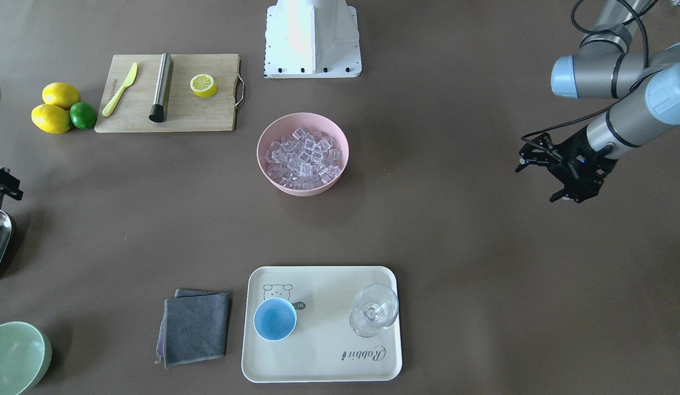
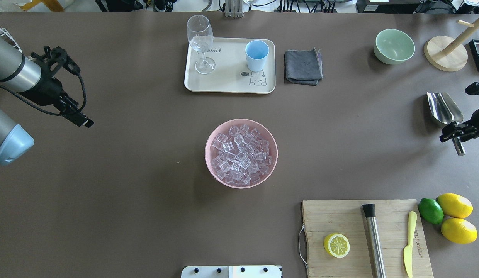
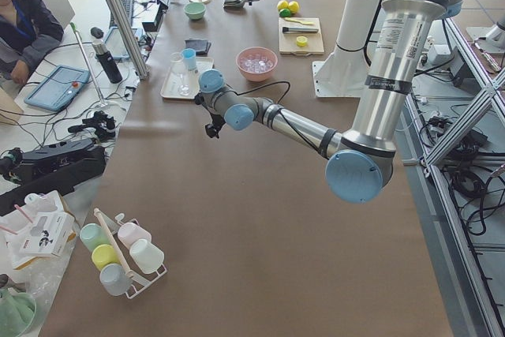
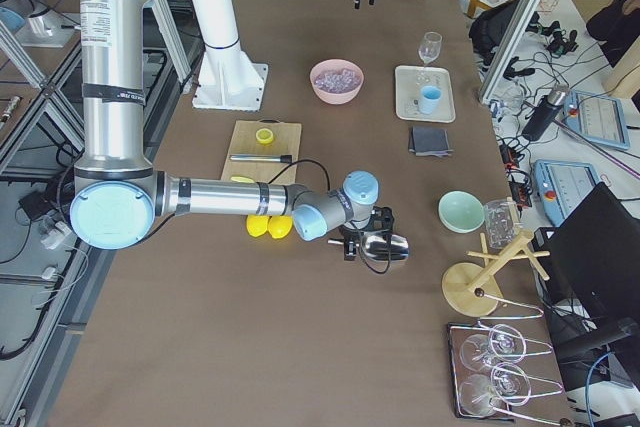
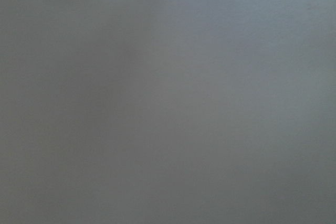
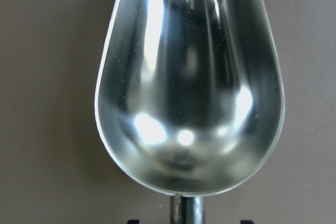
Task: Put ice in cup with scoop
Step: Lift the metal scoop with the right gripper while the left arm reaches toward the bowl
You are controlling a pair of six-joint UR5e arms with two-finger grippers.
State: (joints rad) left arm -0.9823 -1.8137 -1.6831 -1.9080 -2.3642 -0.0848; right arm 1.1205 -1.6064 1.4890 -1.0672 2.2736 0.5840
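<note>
The ice (image 2: 240, 154) is a heap of clear cubes in the pink bowl (image 2: 211, 165) at mid-table. The light-blue cup (image 2: 257, 55) stands upright and empty on the cream tray (image 2: 228, 85), beside a clear stemmed glass (image 2: 201, 42). The steel scoop (image 2: 443, 108) is at the table's right side, trough up and empty, and fills the right wrist view (image 6: 189, 87). My right gripper (image 2: 457, 134) is at the scoop's thin handle (image 2: 459, 146), with a fingertip showing well apart on each side of it. My left gripper (image 1: 537, 184) hovers open and empty at the far left.
A pale green bowl (image 2: 394, 46) and a folded grey cloth (image 2: 303, 65) lie near the tray. A cutting board (image 2: 363, 235) holds a lemon half, a steel cylinder and a yellow knife. Two lemons and a lime (image 2: 430, 211) sit beside it. The left wrist view shows only blurred grey.
</note>
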